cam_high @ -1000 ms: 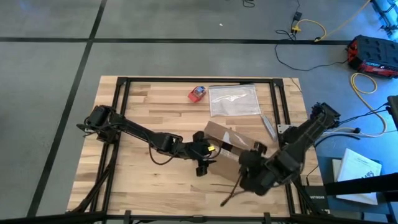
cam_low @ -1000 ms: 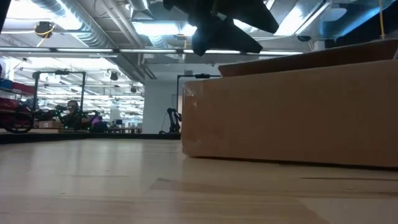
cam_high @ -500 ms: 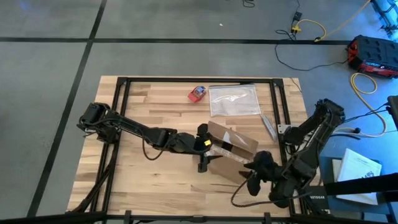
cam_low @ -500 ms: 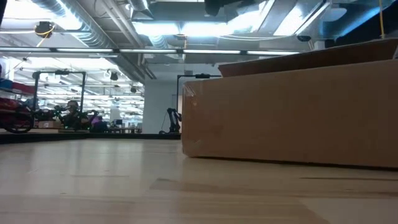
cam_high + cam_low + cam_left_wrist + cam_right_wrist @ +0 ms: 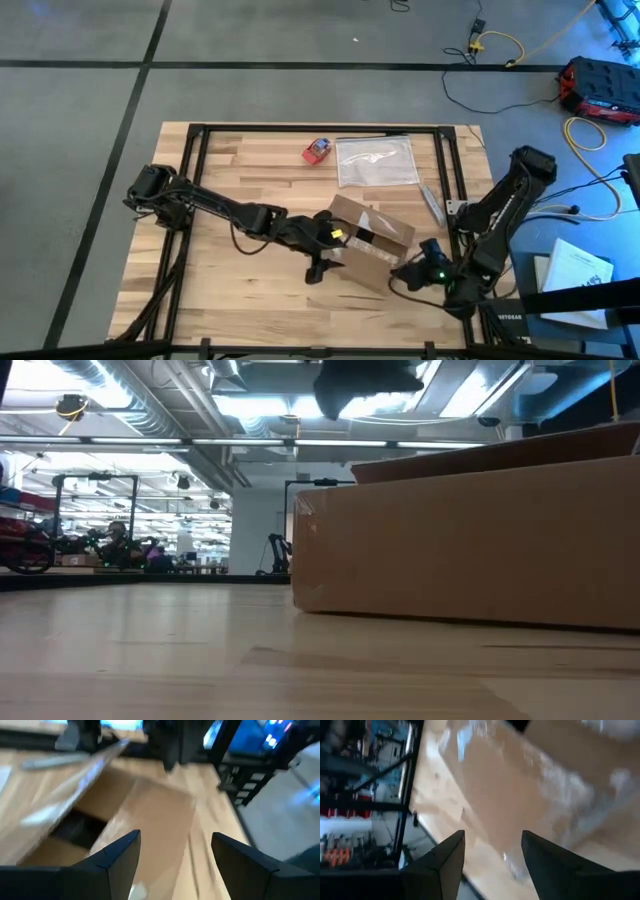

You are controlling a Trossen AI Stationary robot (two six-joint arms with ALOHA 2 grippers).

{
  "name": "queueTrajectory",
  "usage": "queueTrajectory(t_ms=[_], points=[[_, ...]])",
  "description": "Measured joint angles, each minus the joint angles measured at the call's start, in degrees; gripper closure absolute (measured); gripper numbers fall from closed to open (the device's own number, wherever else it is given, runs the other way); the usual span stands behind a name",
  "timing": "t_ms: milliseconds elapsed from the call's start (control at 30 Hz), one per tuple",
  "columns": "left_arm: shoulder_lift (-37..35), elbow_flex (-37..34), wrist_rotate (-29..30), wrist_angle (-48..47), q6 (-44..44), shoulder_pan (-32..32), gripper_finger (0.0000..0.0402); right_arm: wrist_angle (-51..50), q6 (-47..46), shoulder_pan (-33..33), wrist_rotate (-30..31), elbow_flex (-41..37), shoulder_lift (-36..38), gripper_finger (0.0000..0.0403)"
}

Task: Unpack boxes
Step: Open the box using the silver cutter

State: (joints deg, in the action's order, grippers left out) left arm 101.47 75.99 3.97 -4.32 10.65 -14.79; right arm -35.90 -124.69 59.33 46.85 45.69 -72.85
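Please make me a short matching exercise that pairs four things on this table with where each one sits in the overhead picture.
Things:
1. cardboard box
2. clear plastic bag
3. small red-and-blue object
4. right gripper

Places:
A. near the far edge, just left of the bag
B. beside the box's right end, near the table's front right corner
C. between the two arms, right of centre
D. flat near the far edge, beyond the box

Pairs: 1-C, 2-D, 3-A, 4-B
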Motion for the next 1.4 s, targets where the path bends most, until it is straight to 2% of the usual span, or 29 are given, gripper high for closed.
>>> queueTrajectory(t_ms=[100,267,633,800,967,1400], points=[[0.0,0.0,-0.04,-0.96,-0.5,0.82,0.0168,-2.77,2.51,-1.39,-0.79,0.7,0.66,0.0221],[0.59,0.04,-0.16,-0.98,-0.34,3.17,0.0168,-9.16,6.72,-4.49,-7.53,0.7,0.89,0.0221],[4.27,-0.15,-0.19,-2.12,1.46,6.66,0.0168,-9.57,22.99,-11.01,-14.12,0.68,1.01,0.0221],[6.44,-0.15,-0.55,-2.46,3.4,6.65,0.0168,-9.82,25.78,-13.66,-16.02,0.68,1.01,0.0221],[6.8,-0.15,-0.61,-2.13,5.04,6.31,0.0168,-7.51,29.02,-16.64,-22.91,0.68,1.01,0.0221],[6.8,-0.15,-1.78,-0.08,5.25,6.5,0.0168,-7.62,30.0,-17.47,-23.78,0.68,1.01,0.0221]])
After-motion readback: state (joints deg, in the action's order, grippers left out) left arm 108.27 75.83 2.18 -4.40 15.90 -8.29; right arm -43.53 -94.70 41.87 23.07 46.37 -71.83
